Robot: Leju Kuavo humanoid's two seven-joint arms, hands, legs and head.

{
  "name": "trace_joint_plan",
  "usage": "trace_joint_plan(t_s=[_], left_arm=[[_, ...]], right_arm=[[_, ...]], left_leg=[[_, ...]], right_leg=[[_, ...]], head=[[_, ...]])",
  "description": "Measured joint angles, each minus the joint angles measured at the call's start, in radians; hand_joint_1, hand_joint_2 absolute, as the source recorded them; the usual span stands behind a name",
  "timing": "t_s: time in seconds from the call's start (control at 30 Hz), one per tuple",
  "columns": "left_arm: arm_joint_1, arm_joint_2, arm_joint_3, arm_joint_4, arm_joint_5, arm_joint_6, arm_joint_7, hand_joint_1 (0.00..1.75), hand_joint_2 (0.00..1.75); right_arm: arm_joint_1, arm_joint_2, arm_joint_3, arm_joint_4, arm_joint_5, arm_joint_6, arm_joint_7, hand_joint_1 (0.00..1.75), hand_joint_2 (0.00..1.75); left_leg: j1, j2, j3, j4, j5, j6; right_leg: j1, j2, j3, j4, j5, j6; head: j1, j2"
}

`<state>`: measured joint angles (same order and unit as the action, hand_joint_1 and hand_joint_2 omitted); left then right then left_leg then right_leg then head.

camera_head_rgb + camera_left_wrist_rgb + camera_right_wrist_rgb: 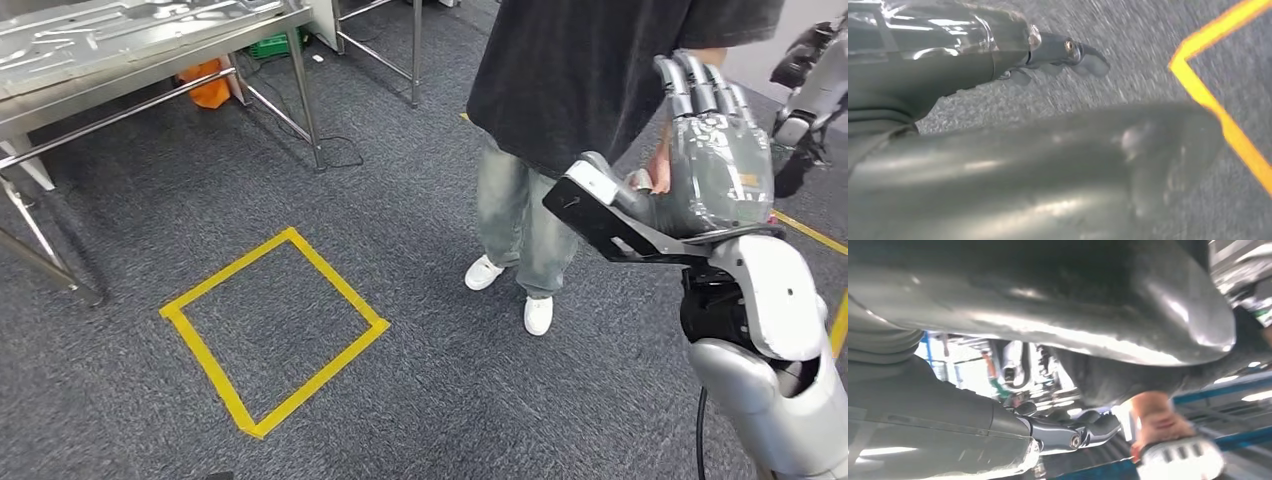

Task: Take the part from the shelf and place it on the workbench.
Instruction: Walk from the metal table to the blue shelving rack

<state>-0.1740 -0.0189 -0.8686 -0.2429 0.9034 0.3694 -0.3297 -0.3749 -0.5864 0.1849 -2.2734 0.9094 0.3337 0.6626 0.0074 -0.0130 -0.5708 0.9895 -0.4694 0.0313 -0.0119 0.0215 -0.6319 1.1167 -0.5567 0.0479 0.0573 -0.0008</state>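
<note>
My right hand point(715, 150) is raised at the right, fingers pointing up and spread, with nothing in it. In the right wrist view its fingers point(1075, 432) stretch toward a person's hand point(1158, 422), which holds a pale slotted part point(1180, 460) just beyond my fingertips. In the head view that person's hand point(658, 172) sits right behind my right hand. My left hand point(1058, 52) hangs low over the grey carpet, fingers loosely extended and empty.
A person point(590, 70) in a dark shirt, jeans and white shoes stands close in front of me. A steel workbench point(150, 50) stands at the back left with an orange thing point(207, 85) under it. A yellow tape square point(275, 330) marks the carpet.
</note>
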Motion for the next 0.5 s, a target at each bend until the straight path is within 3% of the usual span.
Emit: trace_joint_plan(t_s=[0.07, 0.1, 0.13, 0.23, 0.3, 0.37, 0.43, 0.5], left_arm=[[0.001, 0.001, 0.0, 0.0, 0.0, 0.001, 0.0, 0.0, 0.0], [0.0, 0.002, 0.0, 0.0, 0.0, 0.001, 0.0, 0.0, 0.0], [-0.001, 0.003, 0.0, 0.0, 0.001, 0.002, -0.001, 0.0, 0.0], [-0.009, 0.003, 0.0, 0.0, 0.004, 0.003, -0.002, 0.0, 0.0], [-0.011, 0.004, 0.0, 0.0, 0.006, 0.004, -0.004, 0.0, 0.0], [-0.013, 0.004, 0.0, 0.0, 0.006, 0.005, -0.005, 0.0, 0.0], [-0.016, 0.005, 0.0, -0.001, 0.006, 0.005, -0.005, 0.0, 0.0], [-0.016, 0.006, 0.0, -0.001, 0.006, 0.005, -0.006, 0.0, 0.0]], right_arm=[[0.0, 0.003, 0.001, 0.001, 0.0, -0.004, 0.0, 0.0, 0.0], [-0.001, 0.004, 0.001, 0.001, 0.0, -0.007, 0.0, 0.0, 0.0], [-0.002, 0.005, 0.001, 0.002, 0.0, -0.012, 0.0, 0.0, 0.0], [-0.013, 0.006, 0.002, 0.003, 0.0, -0.029, 0.0, 0.0, 0.0], [-0.018, 0.006, 0.002, 0.004, -0.001, -0.039, 0.0, 0.0, 0.0], [-0.02, 0.005, 0.002, 0.004, -0.002, -0.043, 0.0, 0.0, 0.0], [-0.024, 0.005, 0.002, 0.004, -0.002, -0.045, 0.0, 0.0, 0.0], [-0.027, 0.006, 0.003, 0.004, -0.002, -0.047, 0.0, 0.0, 0.0]], left_leg=[[-0.001, 0.036, -0.001, 0.0, -0.002, 0.002], [-0.002, 0.052, -0.001, 0.0, -0.004, 0.001], [-0.002, 0.067, 0.0, 0.0, -0.005, 0.0], [-0.005, 0.103, 0.003, 0.001, -0.01, -0.007], [-0.009, 0.122, 0.005, 0.002, -0.012, -0.015], [-0.009, 0.136, 0.008, 0.001, -0.014, -0.025], [-0.004, 0.084, 0.0, 0.029, -0.038, -0.037], [0.0, 0.017, -0.048, 0.136, -0.098, -0.044]], right_leg=[[-0.001, -0.015, -0.057, 0.121, -0.047, 0.007], [-0.001, -0.017, -0.066, 0.14, -0.044, 0.008], [-0.001, -0.02, -0.056, 0.121, -0.022, 0.008], [0.003, -0.057, 0.042, -0.075, 0.075, 0.0], [0.01, -0.074, 0.074, -0.14, 0.088, -0.013], [0.012, -0.06, 0.074, -0.146, 0.088, -0.029], [0.008, -0.044, 0.075, -0.151, 0.094, -0.042], [0.005, -0.03, 0.076, -0.154, 0.097, -0.05]], head=[[0.008, 0.0], [0.011, 0.0], [0.014, 0.0], [0.02, 0.0], [0.018, 0.0], [0.014, 0.0], [0.009, 0.0], [-0.002, 0.0]])
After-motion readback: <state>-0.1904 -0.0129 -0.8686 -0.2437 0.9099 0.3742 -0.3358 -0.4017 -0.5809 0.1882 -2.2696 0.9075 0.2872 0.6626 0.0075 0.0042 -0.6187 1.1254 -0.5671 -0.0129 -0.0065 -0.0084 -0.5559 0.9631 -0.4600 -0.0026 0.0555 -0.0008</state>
